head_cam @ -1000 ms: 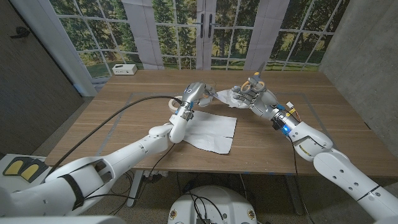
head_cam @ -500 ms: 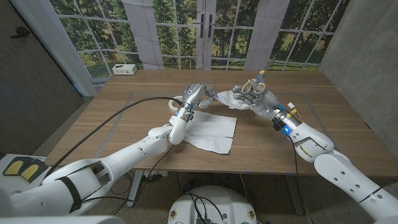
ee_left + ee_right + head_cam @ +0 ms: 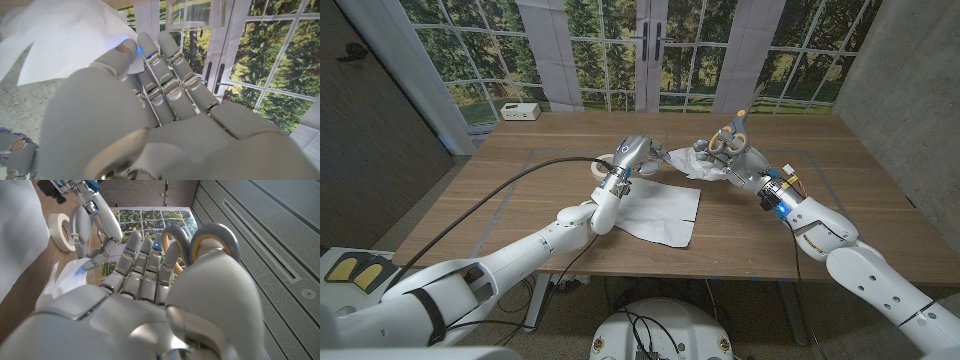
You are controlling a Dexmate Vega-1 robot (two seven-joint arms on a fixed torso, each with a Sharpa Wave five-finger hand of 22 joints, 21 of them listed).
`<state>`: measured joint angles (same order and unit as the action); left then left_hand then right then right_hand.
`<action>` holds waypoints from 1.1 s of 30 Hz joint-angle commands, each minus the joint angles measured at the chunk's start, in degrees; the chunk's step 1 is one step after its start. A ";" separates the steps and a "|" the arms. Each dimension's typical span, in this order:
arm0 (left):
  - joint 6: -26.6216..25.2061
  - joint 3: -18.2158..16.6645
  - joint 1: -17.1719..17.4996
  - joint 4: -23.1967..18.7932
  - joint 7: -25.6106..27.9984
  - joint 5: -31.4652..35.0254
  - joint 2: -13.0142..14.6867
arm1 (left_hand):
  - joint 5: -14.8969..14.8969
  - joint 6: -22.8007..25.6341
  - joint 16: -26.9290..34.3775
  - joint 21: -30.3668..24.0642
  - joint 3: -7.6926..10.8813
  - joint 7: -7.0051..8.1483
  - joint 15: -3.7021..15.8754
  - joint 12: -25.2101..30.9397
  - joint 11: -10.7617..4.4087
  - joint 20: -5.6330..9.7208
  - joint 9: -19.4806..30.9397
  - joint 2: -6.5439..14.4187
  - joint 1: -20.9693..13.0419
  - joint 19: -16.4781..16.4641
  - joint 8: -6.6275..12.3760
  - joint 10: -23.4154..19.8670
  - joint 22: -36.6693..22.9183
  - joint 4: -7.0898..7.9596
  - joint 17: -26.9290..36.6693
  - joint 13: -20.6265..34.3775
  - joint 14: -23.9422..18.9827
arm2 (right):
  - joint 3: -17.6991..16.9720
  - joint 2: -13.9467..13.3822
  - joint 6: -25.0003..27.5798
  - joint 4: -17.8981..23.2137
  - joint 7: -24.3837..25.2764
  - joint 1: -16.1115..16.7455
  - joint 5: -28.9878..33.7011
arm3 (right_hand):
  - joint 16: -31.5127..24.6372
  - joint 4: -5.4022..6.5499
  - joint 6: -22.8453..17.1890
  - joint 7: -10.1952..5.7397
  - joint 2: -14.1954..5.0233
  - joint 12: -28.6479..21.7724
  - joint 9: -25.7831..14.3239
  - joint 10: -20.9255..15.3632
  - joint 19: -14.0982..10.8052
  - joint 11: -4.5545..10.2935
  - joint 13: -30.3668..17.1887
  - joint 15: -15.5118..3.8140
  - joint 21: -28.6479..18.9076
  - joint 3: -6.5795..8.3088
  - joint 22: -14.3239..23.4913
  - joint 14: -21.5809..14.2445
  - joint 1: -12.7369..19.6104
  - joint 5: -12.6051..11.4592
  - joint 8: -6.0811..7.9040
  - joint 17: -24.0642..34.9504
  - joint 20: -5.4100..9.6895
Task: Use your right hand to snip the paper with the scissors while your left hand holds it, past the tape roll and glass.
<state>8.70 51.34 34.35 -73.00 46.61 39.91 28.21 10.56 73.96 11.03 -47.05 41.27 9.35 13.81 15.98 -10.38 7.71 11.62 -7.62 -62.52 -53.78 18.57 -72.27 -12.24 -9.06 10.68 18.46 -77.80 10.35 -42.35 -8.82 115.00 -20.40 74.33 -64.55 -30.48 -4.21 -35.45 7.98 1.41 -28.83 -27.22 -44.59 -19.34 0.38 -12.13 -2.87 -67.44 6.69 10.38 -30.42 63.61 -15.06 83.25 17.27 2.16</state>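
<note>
Right hand (image 3: 728,160) grips the scissors (image 3: 732,134) beside a crumpled piece of paper (image 3: 660,205), which the left hand (image 3: 632,153) pinches above the surface (image 3: 500,200), near the tape roll (image 3: 61,231).

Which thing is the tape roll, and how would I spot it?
Start at the big white paper lying in the middle of the wooden table, then find the left hand that holds a separate piece beyond its far edge. Beside that hand lies the tape roll, a flat whitish ring with a hole through it.
</note>
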 commanded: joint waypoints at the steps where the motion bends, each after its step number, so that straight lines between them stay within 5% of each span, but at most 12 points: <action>1: -0.69 -0.41 0.66 -1.37 -0.69 0.60 0.76 | -0.03 0.09 0.30 -0.45 0.35 0.33 -0.06 0.20 -1.58 1.62 0.23 -0.23 0.08 0.57 0.00 -2.27 0.05 0.13 0.14 3.03 -0.63 | 0.09 -0.23 -0.04 -0.84 -1.55 -0.66 -0.06 | 0.38 -4.30 0.14 0.82 -11.46 -0.33 -10.18 -2.77 -0.65 1.54 -0.05 -7.59 -0.74 5.59 -0.14 -1.64 12.48 -0.68 0.96 -0.12 1.18; 8: -0.77 -0.66 0.87 -1.74 -0.91 0.72 1.08 | -0.02 0.25 0.30 -0.64 0.46 0.26 -0.05 0.18 -1.58 1.57 0.27 -0.24 0.12 0.97 0.08 -2.32 0.16 0.13 0.14 3.04 -0.61 | 0.54 -0.07 0.41 -1.47 -2.51 -1.36 -0.54 | 1.34 -3.86 2.07 1.78 -11.61 -0.51 -11.88 -4.40 -0.72 0.93 0.22 -8.05 -0.96 7.59 -0.27 -3.34 12.30 -1.81 1.37 -0.50 1.51; 13: -0.78 -0.73 0.94 -1.68 -1.06 0.84 1.23 | -0.03 0.27 0.32 -0.79 0.54 0.29 -0.04 0.11 -1.59 1.53 0.37 -0.30 0.11 1.21 0.15 -2.31 0.23 0.08 0.15 3.00 -0.62 | 0.85 0.00 0.57 -1.75 -2.62 -1.77 -0.35 | 2.54 -1.71 3.32 0.70 -11.89 0.48 -10.76 -3.80 -0.75 -0.10 0.75 -7.19 -1.55 8.38 -0.11 -3.20 9.46 -2.27 0.26 -0.63 1.35; 20: -0.59 -0.78 0.92 -1.25 -0.93 0.81 1.18 | -0.04 0.27 0.31 -1.08 0.65 0.40 -0.03 0.18 -1.58 1.48 0.14 -0.32 0.15 1.42 0.01 -2.43 0.30 0.08 0.15 3.13 -0.59 | 1.03 -0.29 1.35 -1.35 -1.31 -2.00 -0.09 | 3.22 -1.84 2.30 0.87 -11.26 1.34 -9.29 -3.32 -0.56 0.37 0.98 -6.93 -1.76 9.33 -0.22 -3.17 8.81 -2.30 -0.18 -0.43 1.04; 33: -0.83 -0.72 0.91 -1.20 -0.89 1.06 1.26 | -0.05 0.35 0.32 -1.54 0.82 0.43 -0.03 -0.02 -1.58 1.41 0.39 -0.32 0.22 1.74 0.20 -2.30 0.39 0.09 0.16 3.00 -0.59 | 0.86 -1.23 1.09 -0.59 0.47 -1.79 1.74 | 1.23 -1.81 0.91 -2.63 -9.00 0.78 -7.88 -4.96 -0.16 1.22 0.31 -7.17 -2.91 5.72 0.07 -1.74 5.78 1.96 0.15 2.58 0.73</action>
<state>8.04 50.63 35.24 -74.30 45.68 40.78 29.36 10.55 73.89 11.03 -48.22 41.70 9.43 13.81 15.87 -10.43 7.18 11.88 -7.62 -62.52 -52.26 18.57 -72.61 -11.71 -9.08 10.68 18.46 -77.80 11.21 -42.90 -7.74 113.95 -20.86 72.59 -63.70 -28.83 -2.87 -34.07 5.69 -0.05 -27.72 -28.64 -48.51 -19.66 0.73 -11.61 -3.09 -69.93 9.75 10.29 -32.60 62.15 -13.64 83.20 19.32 2.46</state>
